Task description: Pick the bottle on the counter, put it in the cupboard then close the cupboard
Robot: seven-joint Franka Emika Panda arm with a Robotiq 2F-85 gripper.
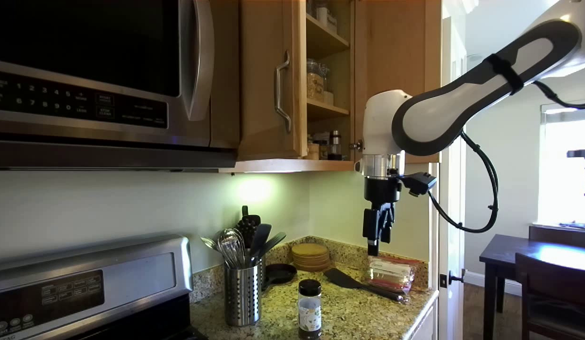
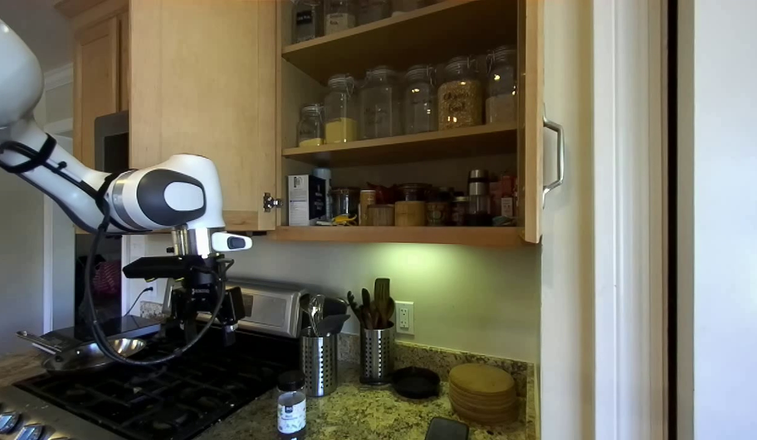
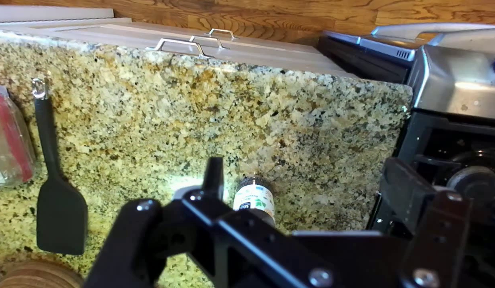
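Upright on the speckled granite counter (image 1: 349, 316) stands the bottle (image 1: 310, 311), dark-capped with a pale label; both exterior views show it. My gripper (image 1: 379, 242) hangs well above the counter, pointing down, apart from the bottle. In the wrist view its fingertips (image 3: 214, 172) are spread wide with nothing held; the bottle (image 3: 254, 198) appears far below, its cap partly hidden behind a finger. Above, the wooden cupboard (image 2: 397, 235) has its two doors open, one door (image 1: 269, 85) beside the microwave. Jars and small containers fill its shelves, with a little room at places along the bottom one.
A perforated utensil holder (image 1: 243, 295) stands close to the bottle. Round wooden mats (image 1: 311, 257), a small black pan (image 2: 416, 383), a black spatula (image 3: 59, 208) and plastic bags (image 1: 391, 274) lie on the counter. The stove (image 2: 189, 379) adjoins, under the microwave (image 1: 84, 94).
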